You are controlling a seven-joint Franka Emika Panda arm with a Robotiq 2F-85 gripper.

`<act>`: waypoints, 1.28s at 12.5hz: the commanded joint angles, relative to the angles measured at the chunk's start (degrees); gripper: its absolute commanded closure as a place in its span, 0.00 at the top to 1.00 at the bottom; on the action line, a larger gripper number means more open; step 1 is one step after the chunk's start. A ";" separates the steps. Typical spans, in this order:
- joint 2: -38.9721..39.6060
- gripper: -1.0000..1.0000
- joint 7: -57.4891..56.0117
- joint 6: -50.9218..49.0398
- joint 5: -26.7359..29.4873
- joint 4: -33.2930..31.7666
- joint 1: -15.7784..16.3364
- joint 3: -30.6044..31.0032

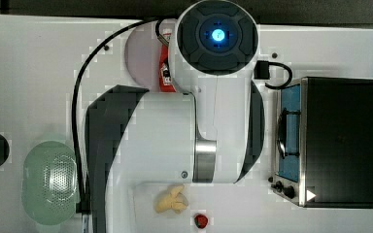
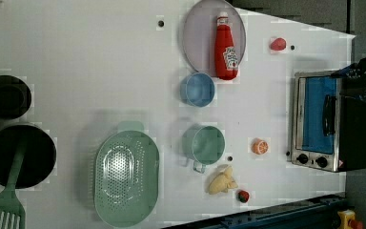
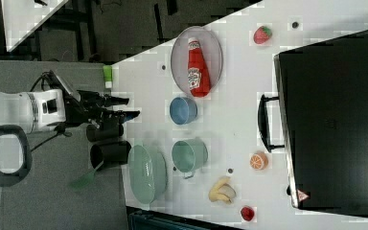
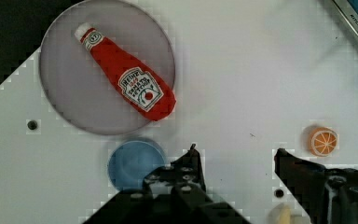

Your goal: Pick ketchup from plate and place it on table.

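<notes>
The ketchup (image 4: 126, 80) looks like soft matt red plastic with a paper-like label, lying on a smooth matt mauve-grey plate (image 4: 70, 107), while the table (image 4: 242, 70) is smooth white and the toaster oven (image 2: 314, 119) shows brushed metal.

The arm (image 1: 194, 131) has glossy white shells with dark grey panels, a blue-lit round cap, a black cable, and what looks like a metallic band.

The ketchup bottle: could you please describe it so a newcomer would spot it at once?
Find the white table, then the large mauve-grey plate near its far edge in the left view. The ketchup lies flat on it, slim, red, white-capped and labelled, unlike the blue dish beside the plate.
</notes>
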 commanded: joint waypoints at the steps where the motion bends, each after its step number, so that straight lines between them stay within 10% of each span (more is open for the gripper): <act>1: -13.33 0.79 2.69 -9.47 0.81 -5.65 -5.00 3.56; 3: -11.77 1.00 -0.69 -9.10 0.82 -5.64 -4.89 3.78; 16: 12.78 1.00 -29.47 11.03 0.82 -5.02 -3.73 7.03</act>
